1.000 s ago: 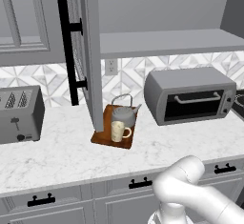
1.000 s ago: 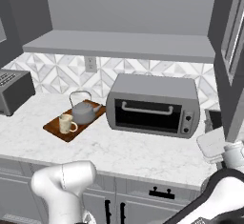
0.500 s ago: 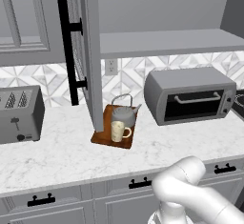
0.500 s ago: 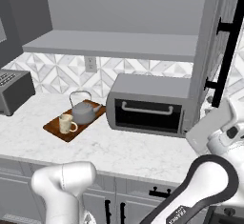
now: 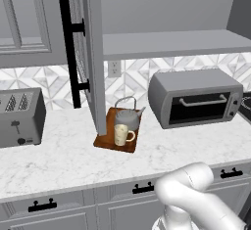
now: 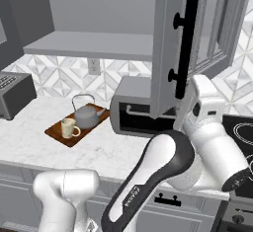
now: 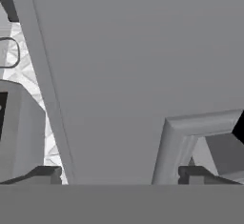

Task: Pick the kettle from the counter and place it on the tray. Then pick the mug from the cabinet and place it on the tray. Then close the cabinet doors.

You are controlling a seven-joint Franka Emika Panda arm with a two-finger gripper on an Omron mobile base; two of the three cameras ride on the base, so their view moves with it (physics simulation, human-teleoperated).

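Observation:
The grey kettle (image 5: 127,120) and the cream mug (image 5: 122,135) both stand on the reddish-brown tray (image 5: 111,144) on the marble counter (image 5: 59,160); they also show as kettle (image 6: 88,117), mug (image 6: 68,127) and tray (image 6: 59,135). The left cabinet door (image 5: 93,53) stands open with its black handle (image 5: 73,57) outward. The right cabinet door (image 6: 170,43) is swung partway across, black handle (image 6: 183,48) facing me. My gripper (image 7: 120,174) is open, its fingertips (image 7: 45,173) spread wide right against that door's grey panel (image 7: 133,66). The white hand (image 6: 206,102) sits just in front of the door's lower edge.
A toaster oven (image 5: 196,97) stands right of the tray, half hidden by the right door in the right base view. A toaster (image 5: 19,119) is at the far left. The cabinet shelf (image 5: 171,43) is bare. A dark stovetop (image 6: 238,133) lies at the right.
The right cabinet door has swung left, toward shut, with my hand following it. The jaws spread a little wider. Kettle, mug, tray and left door are still.

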